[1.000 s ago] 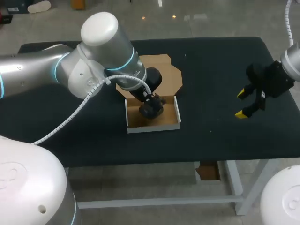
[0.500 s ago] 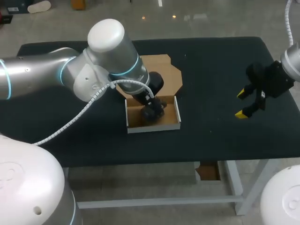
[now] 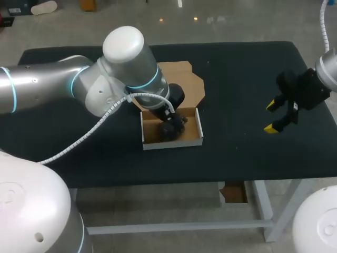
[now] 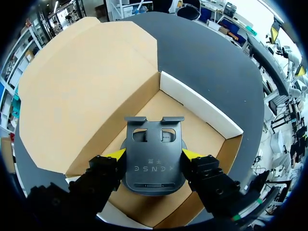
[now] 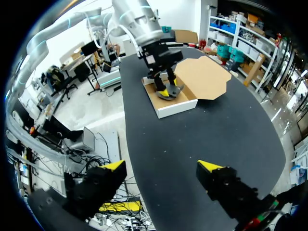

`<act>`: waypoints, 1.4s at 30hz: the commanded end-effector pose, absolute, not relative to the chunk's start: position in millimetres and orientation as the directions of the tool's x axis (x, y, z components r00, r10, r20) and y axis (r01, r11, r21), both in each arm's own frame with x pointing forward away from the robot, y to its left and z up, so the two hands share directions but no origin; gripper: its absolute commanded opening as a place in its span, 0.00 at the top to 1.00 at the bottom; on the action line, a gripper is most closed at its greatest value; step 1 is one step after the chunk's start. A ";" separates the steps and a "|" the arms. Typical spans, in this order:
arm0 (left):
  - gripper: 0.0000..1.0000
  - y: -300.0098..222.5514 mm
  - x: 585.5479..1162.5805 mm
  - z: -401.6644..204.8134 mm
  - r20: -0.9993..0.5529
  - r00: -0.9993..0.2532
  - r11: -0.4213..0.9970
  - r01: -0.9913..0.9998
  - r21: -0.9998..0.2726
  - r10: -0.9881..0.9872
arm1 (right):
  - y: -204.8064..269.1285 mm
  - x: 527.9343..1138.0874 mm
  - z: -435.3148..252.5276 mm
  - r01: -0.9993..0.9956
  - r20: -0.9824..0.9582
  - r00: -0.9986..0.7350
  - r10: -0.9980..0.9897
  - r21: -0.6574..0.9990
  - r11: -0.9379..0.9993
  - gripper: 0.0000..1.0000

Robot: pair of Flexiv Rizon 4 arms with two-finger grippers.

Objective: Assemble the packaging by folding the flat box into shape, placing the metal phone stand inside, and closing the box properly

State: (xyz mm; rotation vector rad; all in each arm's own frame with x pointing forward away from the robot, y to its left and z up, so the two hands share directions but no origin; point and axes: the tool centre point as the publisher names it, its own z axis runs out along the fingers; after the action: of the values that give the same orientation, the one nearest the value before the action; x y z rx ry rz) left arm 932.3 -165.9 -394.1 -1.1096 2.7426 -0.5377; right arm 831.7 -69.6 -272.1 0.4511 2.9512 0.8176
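A shallow cardboard box [image 3: 171, 142] with white outer walls stands open mid-table, its brown lid [image 3: 185, 79] lying flat behind it. Inside it, on or just above the floor, is the dark metal phone stand [image 3: 175, 126], with my left gripper [image 3: 169, 122] shut on its two sides. In the left wrist view the yellow tips clamp the stand [image 4: 154, 139] from both sides at my left gripper [image 4: 155, 154], with the box wall [image 4: 199, 106] ahead and the lid [image 4: 82, 82] beyond. My right gripper [image 3: 271, 117] hangs open over the table's right side, far from the box [image 5: 175, 107]; nothing lies between its fingers [image 5: 161, 167].
Bare black tabletop [image 3: 237, 68] surrounds the box, with wide free room between it and my right gripper. My left arm's elbow [image 3: 124, 45] rises over the table's back left, hiding part of the lid.
My left arm has shifted slightly right and lowered the phone stand deeper into the box. The right arm has not moved.
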 end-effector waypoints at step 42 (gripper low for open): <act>0.00 -176.2 905.0 -361.8 0.039 -0.373 0.343 -0.886 -0.312 -0.927 | -70.6 831.6 -271.3 0.263 0.035 -0.957 0.287 0.513 0.817 0.00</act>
State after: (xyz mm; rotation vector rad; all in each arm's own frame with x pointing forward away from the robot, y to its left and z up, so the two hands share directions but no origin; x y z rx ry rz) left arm 907.7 -173.1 -365.1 -1.6372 2.5262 -0.4799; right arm 831.7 -69.6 -272.1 0.4512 2.9511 0.8177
